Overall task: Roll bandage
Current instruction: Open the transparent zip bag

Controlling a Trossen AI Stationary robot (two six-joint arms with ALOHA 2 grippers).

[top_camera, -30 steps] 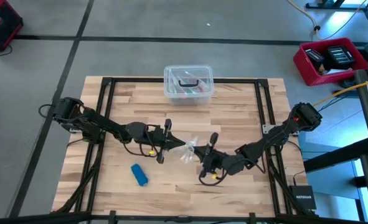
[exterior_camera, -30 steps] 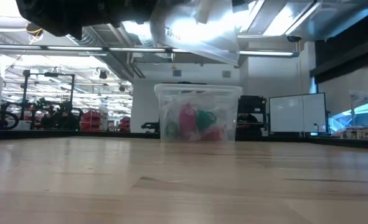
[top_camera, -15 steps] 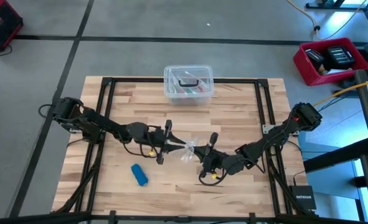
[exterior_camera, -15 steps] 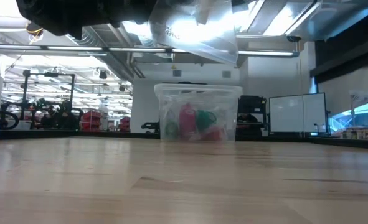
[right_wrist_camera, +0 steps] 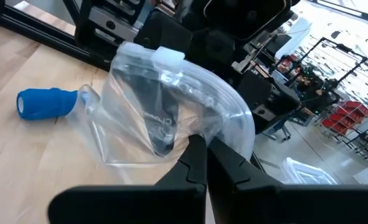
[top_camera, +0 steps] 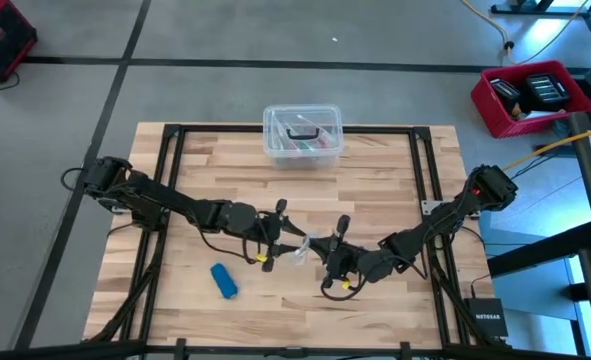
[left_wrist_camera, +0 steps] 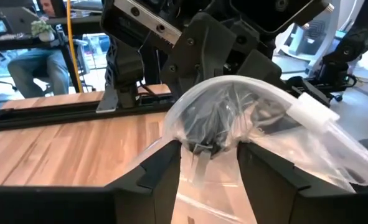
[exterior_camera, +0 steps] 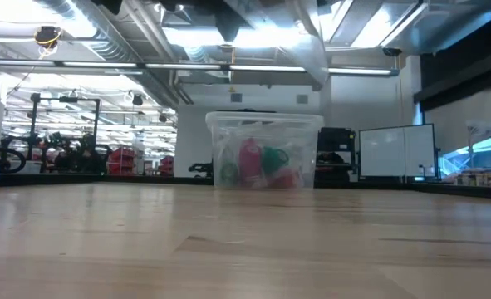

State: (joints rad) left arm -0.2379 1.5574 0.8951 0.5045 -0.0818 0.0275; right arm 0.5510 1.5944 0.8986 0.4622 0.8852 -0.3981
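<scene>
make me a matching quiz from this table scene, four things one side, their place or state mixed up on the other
Things:
1. compact bright blue bandage roll
2. clear plastic lidded box
3. small clear plastic bag
4. left claw

Places or states:
A. pinched in the shut right claw
B. at the far edge of the wooden table
C. open, fingers either side of the bag
D. lying alone on the wood near the front

Pairs: 1-D, 2-B, 3-A, 4-C

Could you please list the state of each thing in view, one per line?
Bandage: rolled up, lying free on the table.
Plastic bag: held up off the table, its edge pinched.
Left tool: open around the bag.
Right tool: shut on the bag's edge.
Plastic box: lid on.
</scene>
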